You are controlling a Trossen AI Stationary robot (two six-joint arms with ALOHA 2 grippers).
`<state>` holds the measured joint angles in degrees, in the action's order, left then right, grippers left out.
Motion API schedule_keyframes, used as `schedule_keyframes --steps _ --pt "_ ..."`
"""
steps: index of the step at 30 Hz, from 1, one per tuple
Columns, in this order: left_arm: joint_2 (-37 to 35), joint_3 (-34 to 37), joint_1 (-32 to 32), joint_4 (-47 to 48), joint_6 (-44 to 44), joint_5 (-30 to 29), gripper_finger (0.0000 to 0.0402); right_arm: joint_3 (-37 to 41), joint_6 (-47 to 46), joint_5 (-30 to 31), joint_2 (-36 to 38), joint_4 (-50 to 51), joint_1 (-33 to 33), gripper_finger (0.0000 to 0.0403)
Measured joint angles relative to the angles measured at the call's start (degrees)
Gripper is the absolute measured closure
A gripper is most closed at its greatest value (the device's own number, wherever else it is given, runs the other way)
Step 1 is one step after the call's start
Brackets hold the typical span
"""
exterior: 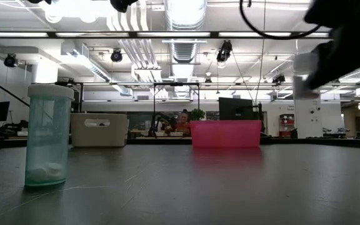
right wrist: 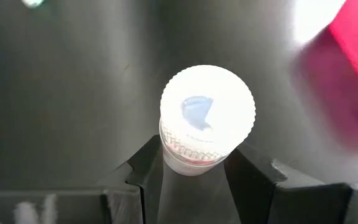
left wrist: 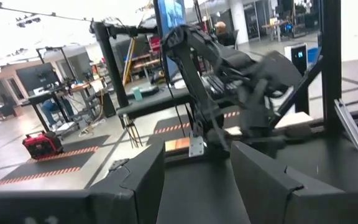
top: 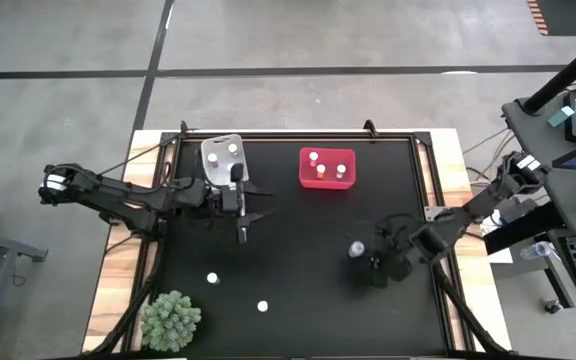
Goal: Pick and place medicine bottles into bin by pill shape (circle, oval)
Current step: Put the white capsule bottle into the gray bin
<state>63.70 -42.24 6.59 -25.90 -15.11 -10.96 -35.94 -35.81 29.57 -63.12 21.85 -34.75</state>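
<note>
White-capped medicine bottle (right wrist: 207,121) with a ridged round cap and pale body: held upright between the two dark fingers of the right gripper (right wrist: 194,168), which is closed on its sides just below the cap. In the high view the same bottle (top: 356,249) sits at the tip of the right gripper (top: 366,255), over the black table (top: 298,300), right of centre.

Bins, two in all. The bright red rectangular plastic bin (top: 327,168) lies beyond this gripper toward the far edge and holds three white-capped bottles. The translucent whitish bin (top: 223,160) lies farther to the left, holding two bottles, with the left gripper (top: 242,222) just in front of it. That gripper is empty, its fingers (left wrist: 135,180) standing apart.

Loose bottles, two: one (top: 212,279) and another (top: 262,306) stand near the front edge, well to the left of the right gripper. One of them appears in the low view as a clear greenish bottle (exterior: 47,135) with white pills at its bottom.

A green spiky plant (top: 172,320) occupies the front left corner. Bare table lies between the right gripper and the red bin.
</note>
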Motion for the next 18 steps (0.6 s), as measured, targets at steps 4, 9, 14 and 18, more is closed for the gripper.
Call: schedule_keyframes --steps 4,9,14,18 --pt "0.0 0.4 0.0 1.0 0.0 0.0 0.0234 0.0 5.4 -3.7 1.3 -2.5 7.9 0.0261" --pt "0.0 0.5 0.0 3.2 0.0 0.0 0.0234 0.0 13.5 -8.8 1.1 -8.4 16.3 0.0261" --pt "0.0 0.6 0.0 4.5 0.0 0.0 0.0234 -0.9 20.2 -13.4 -0.1 -11.8 23.0 0.0261" --pt "0.0 0.6 0.0 5.6 -0.1 0.0 0.0234 -4.8 26.8 -13.8 -3.0 -11.7 26.2 0.0261"
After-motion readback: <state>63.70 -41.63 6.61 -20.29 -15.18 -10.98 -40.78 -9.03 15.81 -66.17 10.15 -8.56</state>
